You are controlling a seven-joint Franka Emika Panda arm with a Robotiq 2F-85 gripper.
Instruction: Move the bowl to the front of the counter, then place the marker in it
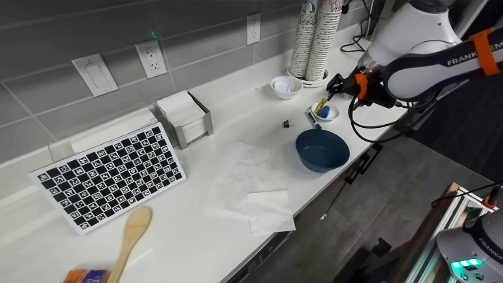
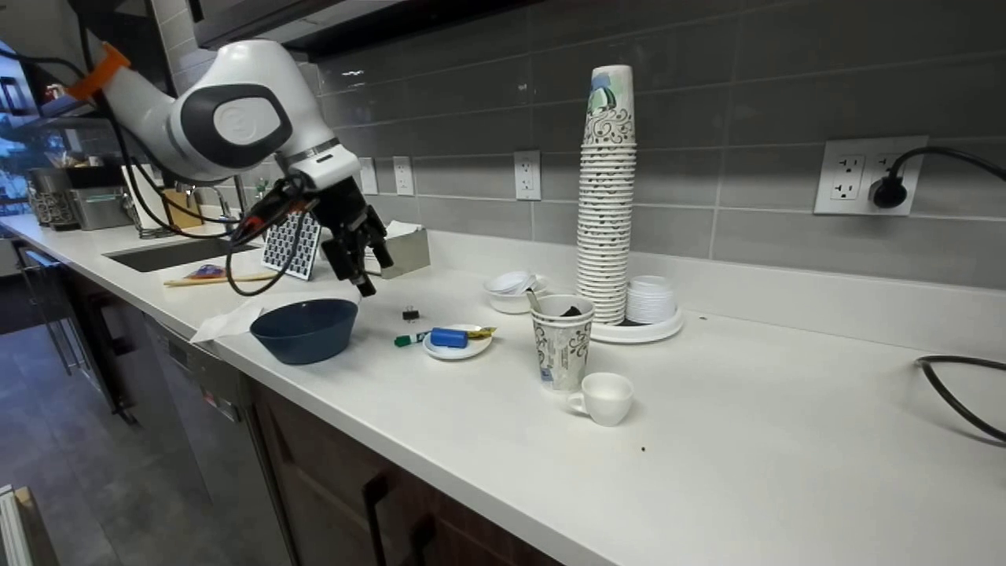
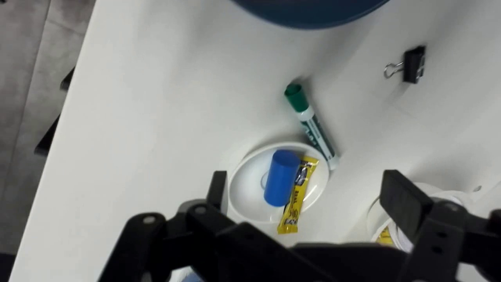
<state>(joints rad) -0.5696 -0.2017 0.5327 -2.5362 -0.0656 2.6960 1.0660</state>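
The round, deep, dark blue bowl (image 1: 322, 152) sits lower than the wide-spread black 2-finger gripper (image 3: 307, 192), off to its side; the slim white-and-green marker (image 3: 315, 130) lies closer to the gripper. The white-and-black arm (image 1: 422, 80) reads "FRANK".

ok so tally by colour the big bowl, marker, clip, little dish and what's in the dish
Blue: 2, the bowl and the cylinder
Green and white: 1, the marker
Mainly yellow: 1, the packet
Black with silver handles: 1, the clip
White: 1, the dish
Total: 6
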